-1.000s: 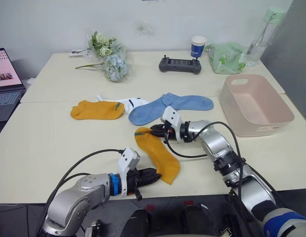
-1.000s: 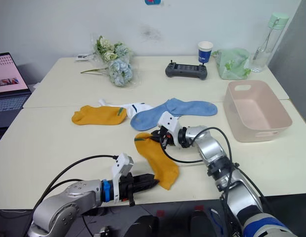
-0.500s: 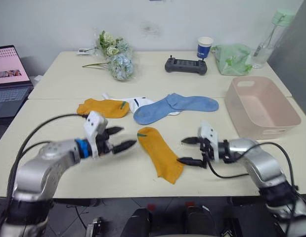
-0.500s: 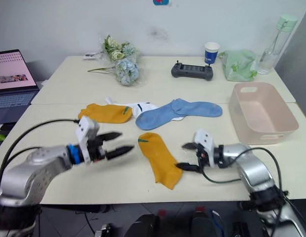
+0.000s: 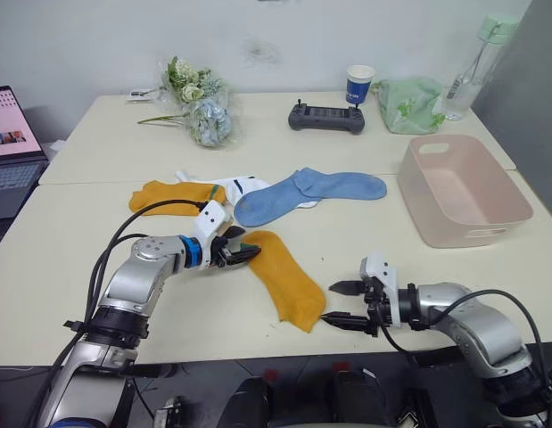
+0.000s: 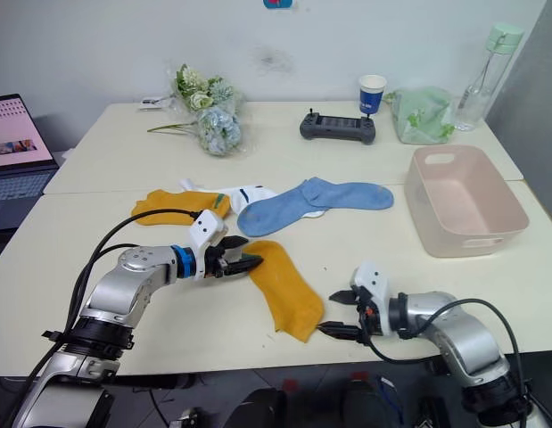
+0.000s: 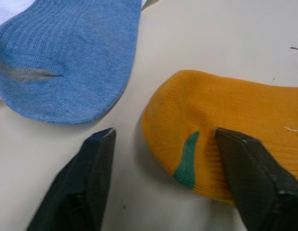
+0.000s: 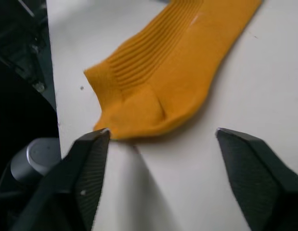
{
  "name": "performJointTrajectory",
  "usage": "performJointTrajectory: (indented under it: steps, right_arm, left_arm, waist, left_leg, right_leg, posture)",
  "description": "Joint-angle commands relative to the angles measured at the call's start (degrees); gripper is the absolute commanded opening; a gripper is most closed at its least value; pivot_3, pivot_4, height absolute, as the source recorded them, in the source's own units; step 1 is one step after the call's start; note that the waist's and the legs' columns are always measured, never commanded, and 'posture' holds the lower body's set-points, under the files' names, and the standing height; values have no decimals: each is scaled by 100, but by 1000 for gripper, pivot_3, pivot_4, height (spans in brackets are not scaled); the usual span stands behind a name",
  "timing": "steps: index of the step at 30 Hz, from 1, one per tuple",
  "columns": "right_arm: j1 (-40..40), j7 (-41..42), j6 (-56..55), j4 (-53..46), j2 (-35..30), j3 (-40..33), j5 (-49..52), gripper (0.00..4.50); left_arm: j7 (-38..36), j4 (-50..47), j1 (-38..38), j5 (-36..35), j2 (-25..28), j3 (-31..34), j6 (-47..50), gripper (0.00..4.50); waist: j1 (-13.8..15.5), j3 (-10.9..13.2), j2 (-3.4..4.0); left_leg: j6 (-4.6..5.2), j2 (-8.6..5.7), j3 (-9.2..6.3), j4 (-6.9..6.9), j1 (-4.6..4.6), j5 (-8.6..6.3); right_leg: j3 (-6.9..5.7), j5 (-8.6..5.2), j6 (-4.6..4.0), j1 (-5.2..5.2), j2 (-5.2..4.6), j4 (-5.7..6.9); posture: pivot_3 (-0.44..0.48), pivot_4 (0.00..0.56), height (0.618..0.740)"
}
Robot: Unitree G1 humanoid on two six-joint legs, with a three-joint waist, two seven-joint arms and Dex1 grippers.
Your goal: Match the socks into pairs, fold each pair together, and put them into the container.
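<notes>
Socks (image 5: 284,278) left of container (image 5: 463,192)

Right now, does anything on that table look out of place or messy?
Nothing is spilled or damaged. The near mustard-yellow sock lies apart from its match, its cuff close to the table front edge.

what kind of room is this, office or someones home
Most likely an office or lab rather than a home: plain cream tables pushed together against a bare wall, an open laptop at the edge, and a handheld controller beside a paper cup.
</notes>
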Motion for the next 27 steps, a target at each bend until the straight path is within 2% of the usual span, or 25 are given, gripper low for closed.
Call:
performJointTrajectory:
  steps: [1,7,10,16,19,22,27]
  right_arm:
    - [-108,27,19,-40,27,75,131,2088]
    - [-364,-111,49,64,19,-16,165,14]
    - [-491,-71,80,118,-77,-100,229,0]
    - [-1143,274,-83,731,-380,-235,181,0]
    - [-1617,449,-482,1496,-502,-140,-143,0]
    - [-1864,627,-822,1985,-523,-28,-351,0]
    - [-2022,810,-1071,2357,-429,38,-495,0]
  left_arm:
    - [-104,-17,-96,60,30,68,-75,1997]
    - [-110,-214,78,23,9,137,9,153]
    - [-62,-542,311,-143,20,256,255,50]
    - [571,-2179,1386,-949,-140,951,1509,50]
    - [1494,-3466,2179,-1469,-645,1493,2303,50]
    - [2114,-4333,2697,-1709,-996,1669,2766,50]
    - [2947,-4908,3281,-1648,-1607,1513,2824,50]
  waist:
    - [5,0,0]
    - [3,0,0]
    - [1,0,0]
    - [-14,0,0]
    - [-28,0,0]
    - [15,0,-1]
    - [58,0,-1]
  left_leg:
    - [0,-1,0,0,0,0]
    - [0,0,-1,0,0,0]
    - [0,0,0,0,0,0]
    - [1,2,-1,-1,1,0]
    - [3,3,4,-1,1,-2]
    - [4,3,2,2,0,-2]
    - [4,2,10,3,1,-2]
  right_leg:
    - [0,0,0,0,0,0]
    - [-2,0,0,0,0,1]
    - [0,0,0,0,0,1]
    - [2,0,0,-2,0,3]
    - [7,0,0,-2,0,1]
    - [7,0,0,2,-4,1]
    - [7,0,0,5,-5,0]
  posture:
    - [0,150,740]
    - [0,150,740]
    - [0,150,740]
    - [0,150,740]
    - [0,150,740]
    - [0,150,740]
    - [0,150,740]
